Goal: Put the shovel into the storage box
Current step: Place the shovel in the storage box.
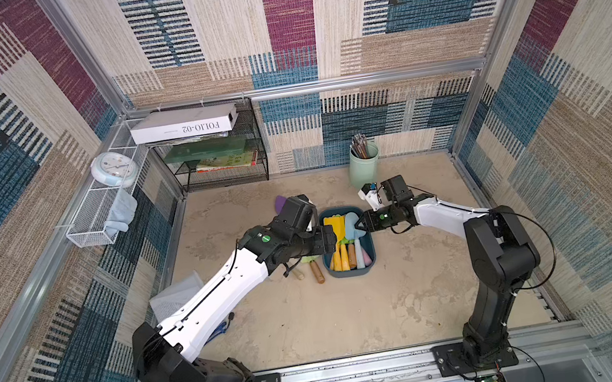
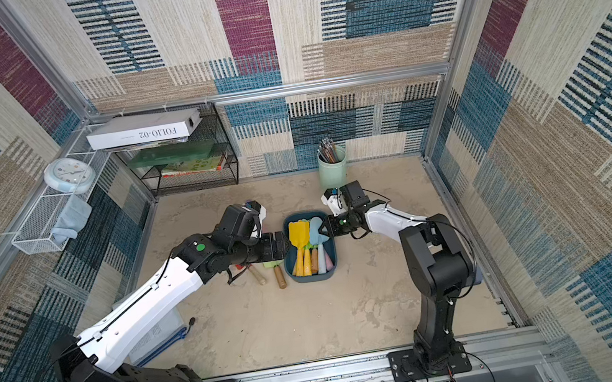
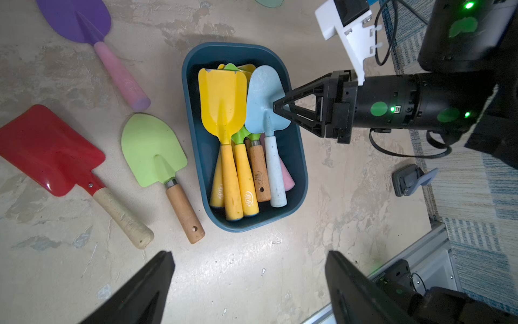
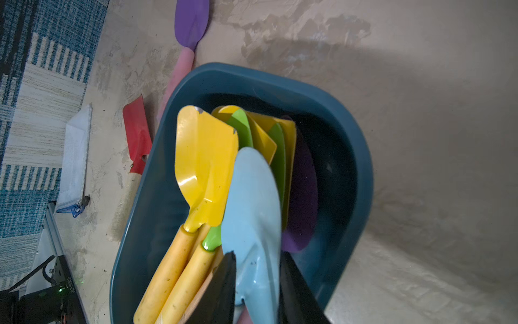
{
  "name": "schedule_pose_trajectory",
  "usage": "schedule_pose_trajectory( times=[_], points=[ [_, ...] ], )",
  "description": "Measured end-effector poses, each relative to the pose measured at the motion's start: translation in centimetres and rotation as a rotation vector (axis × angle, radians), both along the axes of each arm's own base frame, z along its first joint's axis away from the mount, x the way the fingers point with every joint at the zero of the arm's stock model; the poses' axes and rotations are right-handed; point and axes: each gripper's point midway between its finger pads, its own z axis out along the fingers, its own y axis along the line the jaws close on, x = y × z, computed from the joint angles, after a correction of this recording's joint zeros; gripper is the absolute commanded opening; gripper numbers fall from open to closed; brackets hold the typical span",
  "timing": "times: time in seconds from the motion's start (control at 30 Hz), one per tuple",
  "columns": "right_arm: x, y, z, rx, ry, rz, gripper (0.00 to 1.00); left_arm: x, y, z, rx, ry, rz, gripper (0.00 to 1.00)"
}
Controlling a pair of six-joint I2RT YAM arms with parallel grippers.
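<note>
In a top view, the pale-blue shovel [image 1: 349,224] lies in the storage box [image 1: 351,273] at frame centre, long axis vertical, blade uppermost. Left wrist view: the left hand [image 3: 249,254] gapes wide, empty. Right wrist view: the right hand [image 4: 258,255], slightly parted, straddles the blade; grip unclear.

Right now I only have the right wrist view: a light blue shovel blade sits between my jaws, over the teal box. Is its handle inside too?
Observer: Yes. In the left wrist view the light blue shovel has its white handle inside the storage box, alongside the other handles.
Operator: Where is the left gripper?
Observer: The left gripper hovers above the table near the box, jaws wide open, nothing between them.
Operator: Any shovels out that I can't see?
Observer: A green shovel with a wooden handle lies on the table, between the box and the red shovel.
</note>
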Motion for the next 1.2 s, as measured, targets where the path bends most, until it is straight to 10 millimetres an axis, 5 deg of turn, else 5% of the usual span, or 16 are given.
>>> schedule_pose_trajectory(
  times=[0.53,1.0,1.2],
  points=[
    [0.0,-1.7,2.3,-0.073,-0.049,-0.062,0.32,0.0,0.6,-0.8,0.022,0.021,0.037,0.89],
    [-1.3,-3.7,8.9,-0.102,-0.183,-0.117,0.33,-1.6,5.4,-8.7,0.156,0.222,0.258,0.86],
    [-2.1,-4.2,9.9,-0.105,-0.207,-0.124,0.33,-2.0,8.1,-12.3,0.157,0.331,0.385,0.84]
  ],
)
